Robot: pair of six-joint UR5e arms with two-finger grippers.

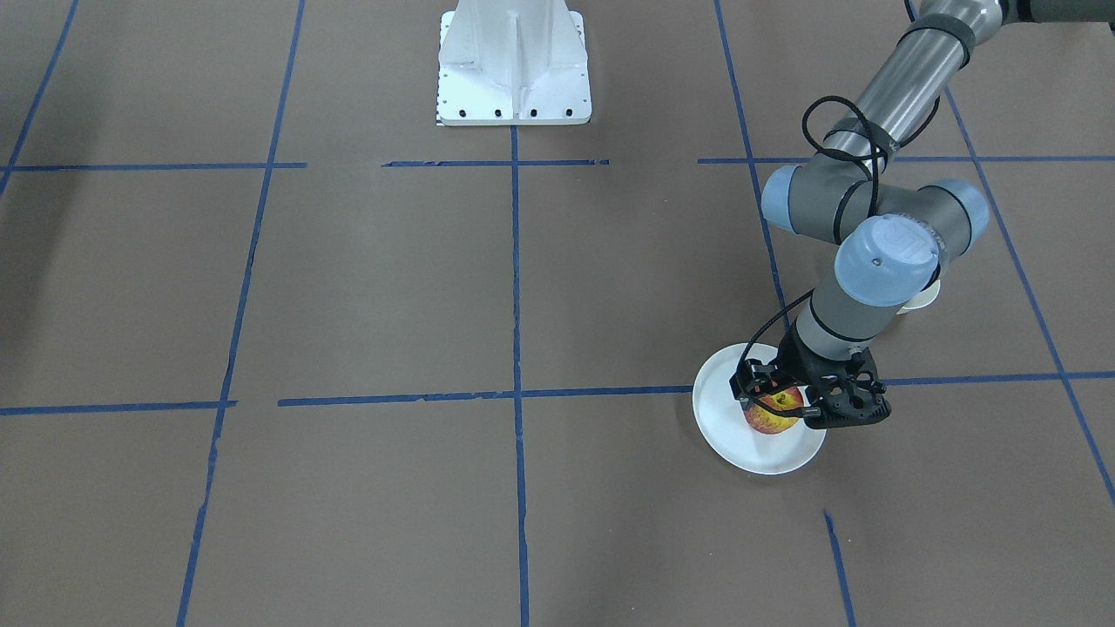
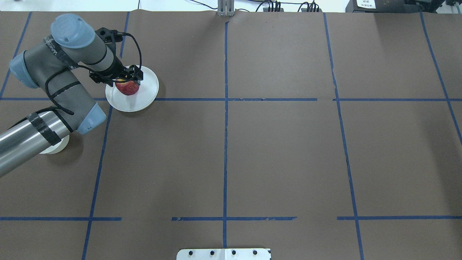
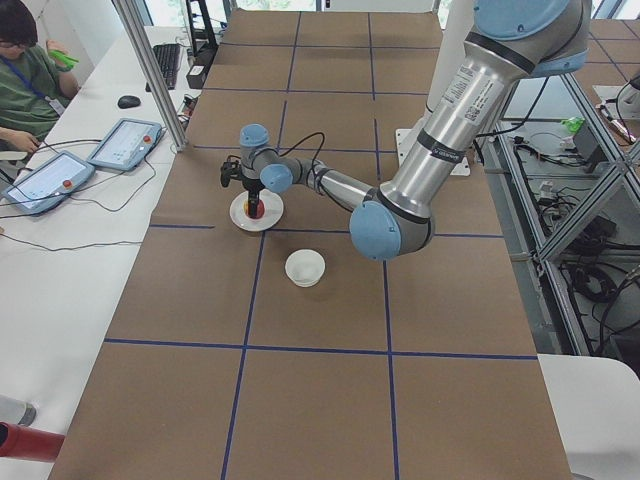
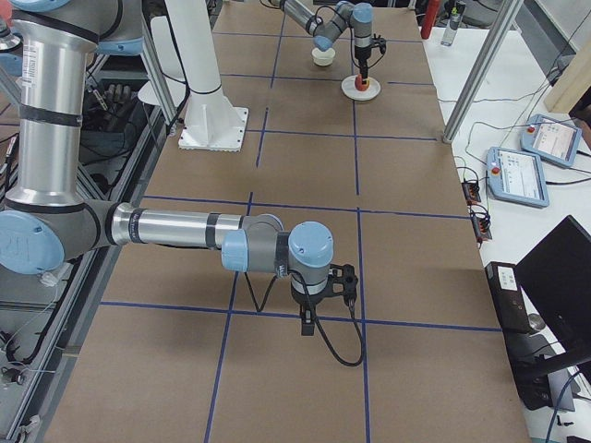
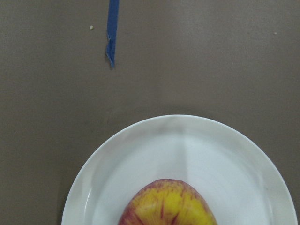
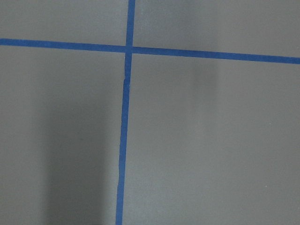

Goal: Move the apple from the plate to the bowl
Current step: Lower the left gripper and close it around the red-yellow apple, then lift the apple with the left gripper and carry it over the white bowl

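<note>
I have the left gripper (image 1: 781,399) low over the apple (image 1: 766,420), red streaked with yellow, resting on the plate (image 1: 719,405) directly beneath it; whether it clamps, I cannot tell. Nor can I tell whether the right gripper (image 4: 307,323) is open or closed.

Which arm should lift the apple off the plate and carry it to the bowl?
Left. The left gripper sits over the apple on the plate, with the bowl nearby; the right gripper hangs far across the table.
</note>
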